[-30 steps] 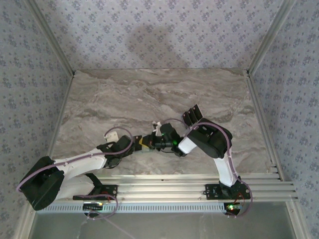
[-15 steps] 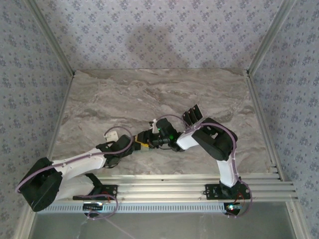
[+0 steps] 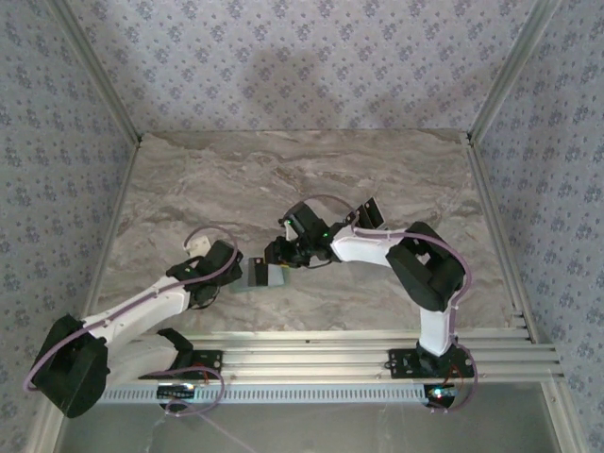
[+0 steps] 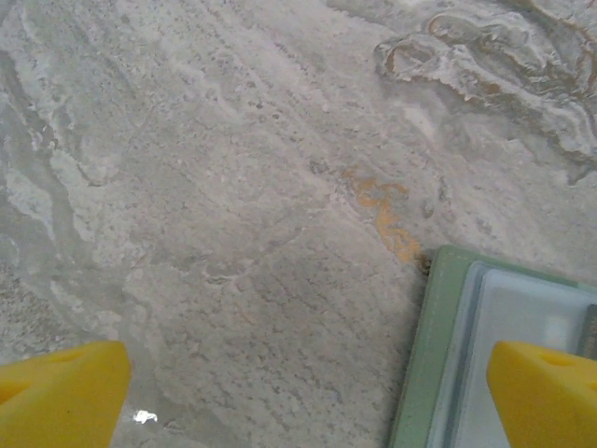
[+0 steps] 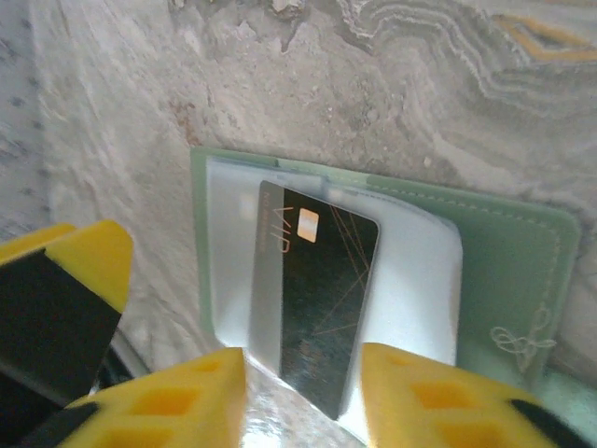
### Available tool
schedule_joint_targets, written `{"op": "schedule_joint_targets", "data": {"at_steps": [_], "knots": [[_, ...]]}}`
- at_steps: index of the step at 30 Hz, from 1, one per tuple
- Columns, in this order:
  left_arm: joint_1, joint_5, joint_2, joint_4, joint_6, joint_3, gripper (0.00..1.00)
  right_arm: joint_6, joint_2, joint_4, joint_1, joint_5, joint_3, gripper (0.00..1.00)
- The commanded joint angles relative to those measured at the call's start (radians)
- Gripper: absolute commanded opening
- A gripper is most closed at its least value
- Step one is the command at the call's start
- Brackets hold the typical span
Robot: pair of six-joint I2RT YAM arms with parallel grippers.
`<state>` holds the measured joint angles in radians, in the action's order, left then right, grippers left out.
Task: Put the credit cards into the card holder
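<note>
The sage-green card holder [image 5: 504, 271] lies flat on the marble, its clear pocket facing up. One dark credit card [image 5: 322, 299] with a gold chip sits partly inside that pocket, its near end sticking out between the fingers of my right gripper [image 5: 303, 397]. The jaws stand apart, and there is a gap beside the card. In the top view the holder [image 3: 262, 275] lies between my two grippers, the right gripper [image 3: 281, 253] just behind it. My left gripper [image 4: 308, 401] is wide open over bare marble, its right finger above the holder's left edge [image 4: 438, 355]. More dark cards [image 3: 363, 213] lie behind the right arm.
The marble tabletop [image 3: 236, 179] stretches away behind both arms. A metal rail [image 3: 330, 344] runs along the near edge and frame posts line both sides. The right arm's cable [image 3: 330, 203] arches over the spare cards.
My left gripper has risen and moved slightly back. The right gripper went from shut to apart and moved up and slightly back. The holder now lies uncovered.
</note>
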<state>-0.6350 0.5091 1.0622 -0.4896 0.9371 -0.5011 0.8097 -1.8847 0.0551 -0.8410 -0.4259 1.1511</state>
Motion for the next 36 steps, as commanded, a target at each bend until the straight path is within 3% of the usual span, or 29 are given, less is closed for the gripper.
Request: {"op": "schedule_joint_targets", "data": {"at_steps": [1,4,10,36], "knots": [[0.007,-0.003,0.010,-0.054,0.029,-0.007,0.99,-0.124,-0.016,0.240,-0.019,0.086,0.095,0.23],[0.005,-0.017,0.020,-0.047,0.063,0.015,0.99,-0.147,-0.051,0.285,-0.029,0.109,0.135,0.17],[0.006,-0.031,0.035,-0.025,0.110,0.062,0.99,-0.158,-0.105,0.299,-0.039,0.107,0.172,0.15],[-0.025,-0.063,0.124,0.085,0.129,0.121,0.99,-0.149,-0.236,0.318,-0.076,0.070,0.312,0.15]]}}
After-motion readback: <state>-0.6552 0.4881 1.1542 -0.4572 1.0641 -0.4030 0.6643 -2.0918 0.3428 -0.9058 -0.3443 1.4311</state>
